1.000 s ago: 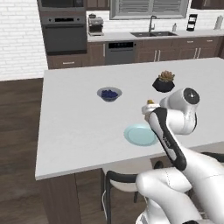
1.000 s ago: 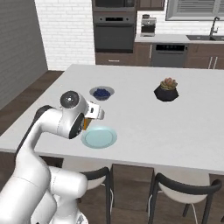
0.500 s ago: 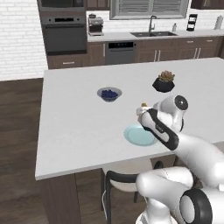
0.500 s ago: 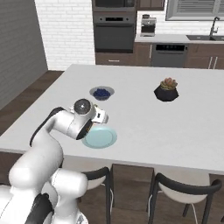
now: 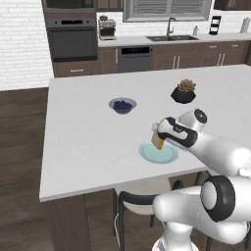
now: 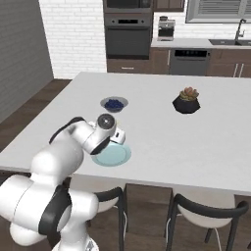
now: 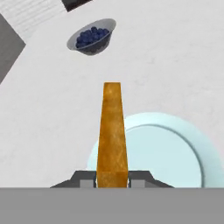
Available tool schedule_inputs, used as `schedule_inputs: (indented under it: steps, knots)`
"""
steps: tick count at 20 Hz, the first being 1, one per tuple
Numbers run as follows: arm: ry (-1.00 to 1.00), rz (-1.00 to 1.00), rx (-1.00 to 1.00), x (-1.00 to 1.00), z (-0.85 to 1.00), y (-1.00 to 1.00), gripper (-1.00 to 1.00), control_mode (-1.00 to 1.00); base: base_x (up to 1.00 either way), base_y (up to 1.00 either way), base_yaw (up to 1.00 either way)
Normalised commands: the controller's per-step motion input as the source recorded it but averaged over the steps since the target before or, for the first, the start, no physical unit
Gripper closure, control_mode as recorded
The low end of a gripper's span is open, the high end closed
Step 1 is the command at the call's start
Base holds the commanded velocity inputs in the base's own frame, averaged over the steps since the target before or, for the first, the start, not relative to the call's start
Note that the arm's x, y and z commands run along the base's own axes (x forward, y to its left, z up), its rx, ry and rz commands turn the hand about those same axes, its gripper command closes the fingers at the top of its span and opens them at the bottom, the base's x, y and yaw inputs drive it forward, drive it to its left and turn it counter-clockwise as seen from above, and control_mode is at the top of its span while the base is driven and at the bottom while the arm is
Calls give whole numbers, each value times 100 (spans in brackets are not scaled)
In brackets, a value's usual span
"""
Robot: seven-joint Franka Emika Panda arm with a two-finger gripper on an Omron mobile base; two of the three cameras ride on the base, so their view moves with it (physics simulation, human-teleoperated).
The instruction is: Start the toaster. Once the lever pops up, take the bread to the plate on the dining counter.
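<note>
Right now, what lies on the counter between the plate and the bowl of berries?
Nothing: in the hand view, only bare white dining counter separates the plate from the bowl of berries. The held bread projects over that stretch.

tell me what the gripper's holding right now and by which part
The gripper is shut on the bread, pinched at its near end, one finger on each flat face. The slice sticks out edge-on over the far rim of the plate.

The bread [image 7: 112,131] shows a rough, grainy orange-brown crust. The plate [image 7: 175,153] looks smooth and faintly glossy, the white tabletop [image 7: 175,65] matt, its base [image 5: 66,220] dark wood.
</note>
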Motion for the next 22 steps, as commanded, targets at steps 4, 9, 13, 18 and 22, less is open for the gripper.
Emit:
schedule_inputs:
  steps: [4, 9, 13, 18, 22]
  knots:
    - [15, 0, 6, 29, -31, 0, 100, -100, 0, 0, 0]
    - [-2, 0, 5, 31, -43, 0, 100, -100, 0, 0, 0]
    - [-2, 0, 3, 35, -36, 5, 100, -100, 0, 0, 0]
    - [1, 0, 0, 15, -22, 0, 100, -100, 0, 0, 0]
    - [0, 0, 1, 1, -11, 0, 100, -100, 0, 0, 0]
